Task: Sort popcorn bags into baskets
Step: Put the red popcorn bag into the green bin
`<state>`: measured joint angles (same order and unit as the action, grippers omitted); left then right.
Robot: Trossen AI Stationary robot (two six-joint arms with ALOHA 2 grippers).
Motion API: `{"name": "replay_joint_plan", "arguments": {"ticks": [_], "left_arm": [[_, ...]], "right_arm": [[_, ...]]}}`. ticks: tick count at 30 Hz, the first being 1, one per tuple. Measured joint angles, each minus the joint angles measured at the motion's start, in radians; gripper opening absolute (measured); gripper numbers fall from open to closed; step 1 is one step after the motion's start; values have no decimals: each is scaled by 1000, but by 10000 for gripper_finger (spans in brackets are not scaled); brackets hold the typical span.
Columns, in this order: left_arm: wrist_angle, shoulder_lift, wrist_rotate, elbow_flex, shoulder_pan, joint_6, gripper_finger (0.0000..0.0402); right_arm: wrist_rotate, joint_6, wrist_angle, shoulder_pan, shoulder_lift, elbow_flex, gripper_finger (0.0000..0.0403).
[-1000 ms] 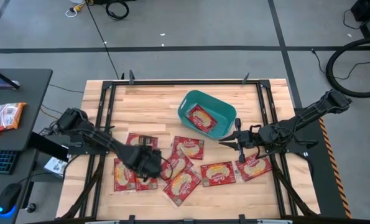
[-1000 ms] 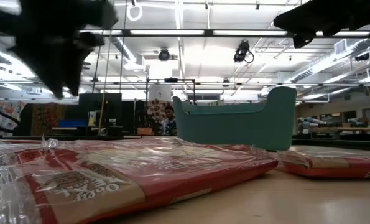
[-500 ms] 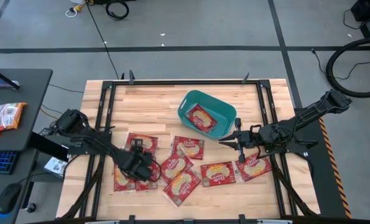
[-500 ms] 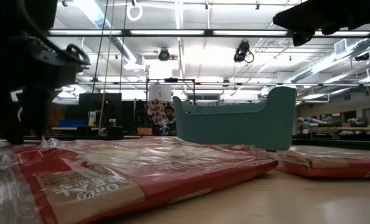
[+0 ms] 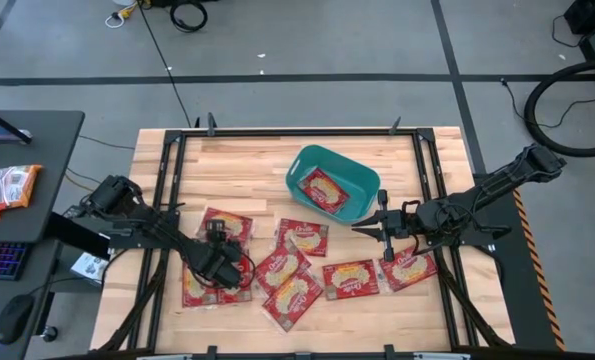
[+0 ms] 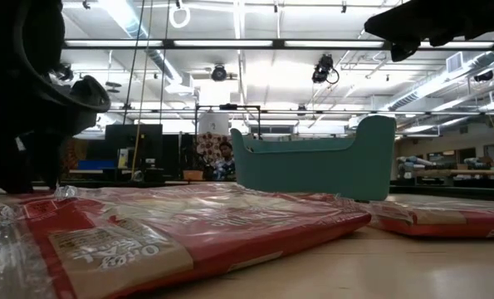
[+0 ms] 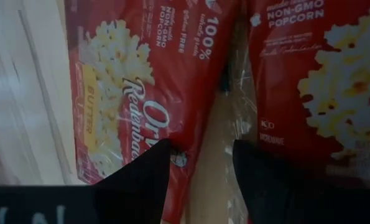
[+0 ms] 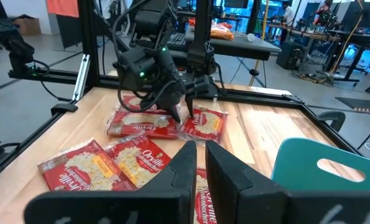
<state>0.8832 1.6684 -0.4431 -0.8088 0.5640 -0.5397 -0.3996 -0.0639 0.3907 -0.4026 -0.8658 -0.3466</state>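
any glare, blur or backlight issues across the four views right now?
Low view: bright ceiling strips backlight the left arm into a black silhouette; glare on the nearest flat red popcorn bag's clear wrap. Left wrist view: the left gripper sits close over the bags, its fingers soft, bag print readable. High view: even light, teal plastic basket sharp. Right wrist view: the right gripper's fingers are dark but sharp.

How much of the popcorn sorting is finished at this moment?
One popcorn bag already lies in the teal basket. The left gripper is open, low over two bags on the table; the right gripper waits, shut. About eight bags remain outside.
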Motion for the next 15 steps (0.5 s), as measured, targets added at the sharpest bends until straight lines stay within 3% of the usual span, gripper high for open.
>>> {"name": "replay_joint_plan", "arguments": {"ticks": [8,15], "left_arm": [[62,0,-33,-67,0,83,181],[50,0,-52,-37,0,80,181]], "right_arm": [[0,0,1,0,0,0,41],[0,1,1,0,0,0,41]]}}
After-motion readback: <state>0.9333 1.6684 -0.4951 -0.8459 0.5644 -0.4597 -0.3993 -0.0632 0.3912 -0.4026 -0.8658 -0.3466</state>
